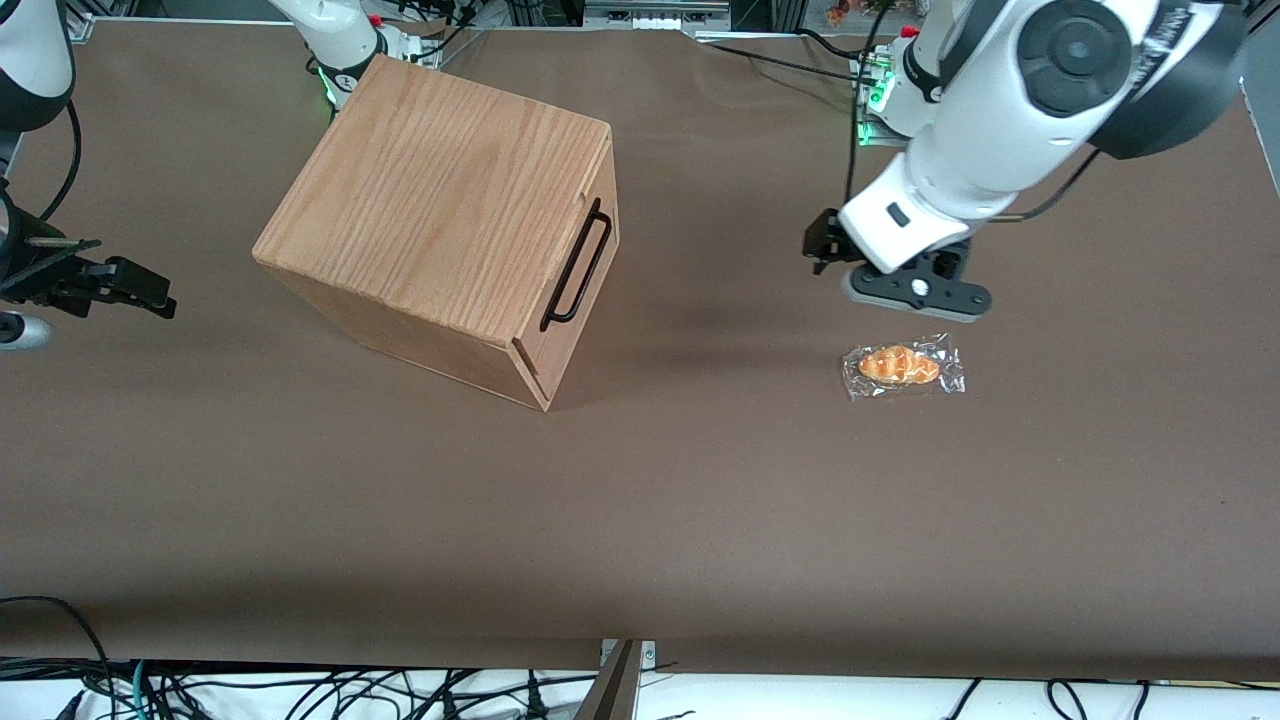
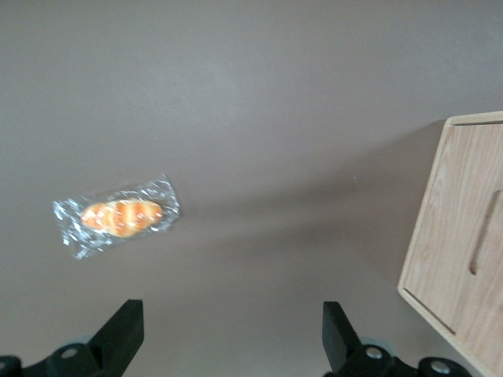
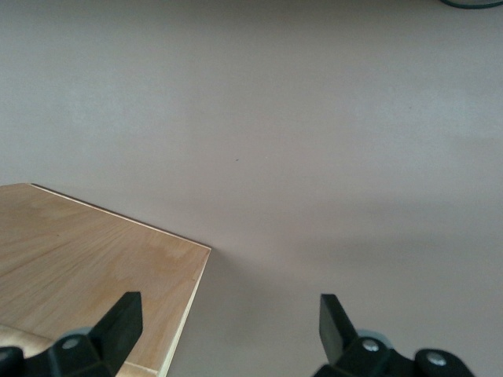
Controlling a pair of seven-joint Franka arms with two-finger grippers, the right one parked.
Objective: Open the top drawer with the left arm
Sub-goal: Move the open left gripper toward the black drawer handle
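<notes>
Your pincer (image 1: 905,290) hung released, mid-right of frame, above the wrapped bun (image 1: 903,366); the thin handle (image 1: 578,266) invited slipping.

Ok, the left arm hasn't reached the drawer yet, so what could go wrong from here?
1. The thin black wire bar handle sits close to the top drawer front, and the wooden cabinet stands skewed; the open black two-finger gripper may approach misaligned and miss it.
2. The gripper hangs well above the plastic-wrapped bread roll; descending early could hit it.
3. The cabinet looks unanchored, so pulling may drag it.
</notes>
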